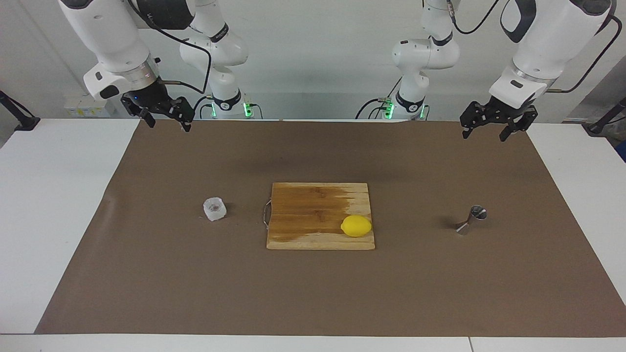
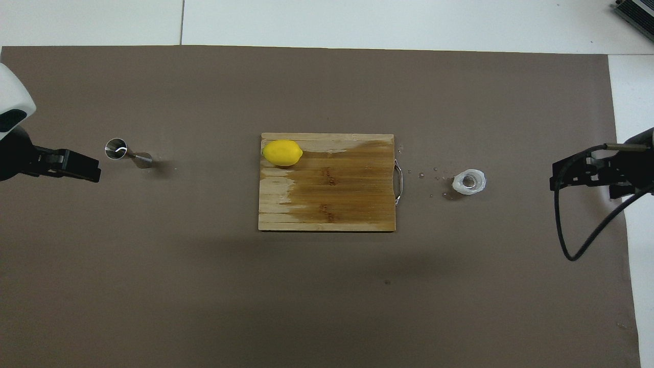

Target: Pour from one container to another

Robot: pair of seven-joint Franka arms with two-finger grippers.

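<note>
Your cup stands upright toward the mat's right-arm end, under no gripper; the right gripper, jaws apart, hangs closest. The jigger sits toward the left gripper, also apart.

We see the cup standing alone on the brown mat, with bare mat all around it, so jaws can come from any side. The jigger also stands free toward the left arm's end. Between them the cutting board with the lemon is the only obstacle, and it is low.
</note>
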